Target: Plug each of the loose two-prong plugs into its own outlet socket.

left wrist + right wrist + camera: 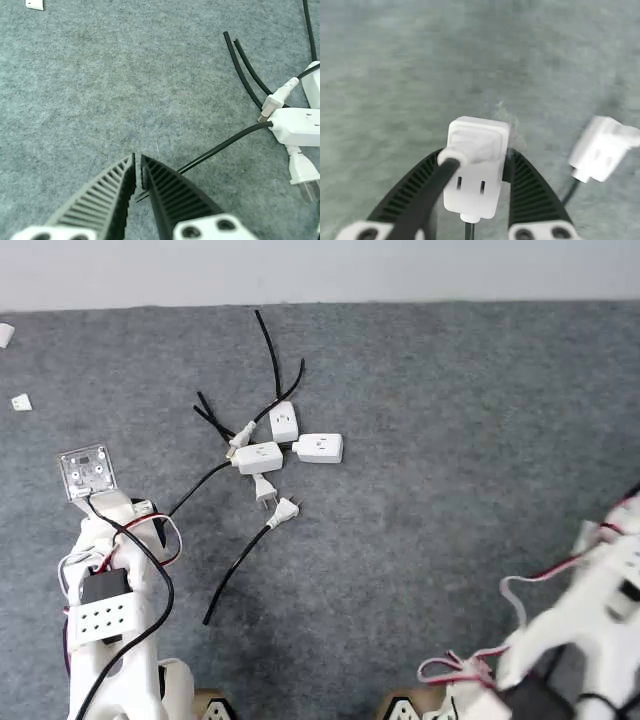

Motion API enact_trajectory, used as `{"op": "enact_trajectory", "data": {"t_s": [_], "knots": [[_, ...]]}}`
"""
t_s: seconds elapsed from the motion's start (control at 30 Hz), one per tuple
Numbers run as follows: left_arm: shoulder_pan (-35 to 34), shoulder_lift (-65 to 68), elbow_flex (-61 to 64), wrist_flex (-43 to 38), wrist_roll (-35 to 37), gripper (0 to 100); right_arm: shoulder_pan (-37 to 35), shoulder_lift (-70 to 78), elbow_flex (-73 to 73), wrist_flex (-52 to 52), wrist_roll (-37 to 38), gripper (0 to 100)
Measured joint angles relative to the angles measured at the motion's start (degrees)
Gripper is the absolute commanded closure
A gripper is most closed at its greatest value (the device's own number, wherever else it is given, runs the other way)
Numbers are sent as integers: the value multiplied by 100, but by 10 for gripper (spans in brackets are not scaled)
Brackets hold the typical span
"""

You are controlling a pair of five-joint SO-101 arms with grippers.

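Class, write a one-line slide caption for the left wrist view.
Shut hand over grey carpet, black cable at its tips, socket and loose plugs nearby.

We've got our left gripper (137, 159) down low, jaws pressed nearly together. Our right gripper (475, 152) clamps a white outlet socket (475, 172).

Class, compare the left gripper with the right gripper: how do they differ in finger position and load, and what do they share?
The left gripper has its fingers closed almost together; the right gripper has them apart. The left gripper holds nothing, a black cable lying near it, while the right gripper clamps a white outlet socket. Both have dark ribbed fingers above grey carpet.
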Motion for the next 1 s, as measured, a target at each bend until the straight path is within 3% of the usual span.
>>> {"op": "enact_trajectory", "data": {"t_s": [0.33, 0.5, 0.73, 1.0], "knots": [[0, 0, 0, 0, 0, 985, 897, 2409, -1697, -431, 149, 981], [0, 0, 0, 0, -44, 985, 1011, 3349, -2541, -316, 149, 812], [0, 0, 0, 0, -202, 984, 1029, 3341, -3165, 615, 35, 787], [0, 0, 0, 0, -211, 984, 985, 2101, -3182, 1837, 0, 790]]}}
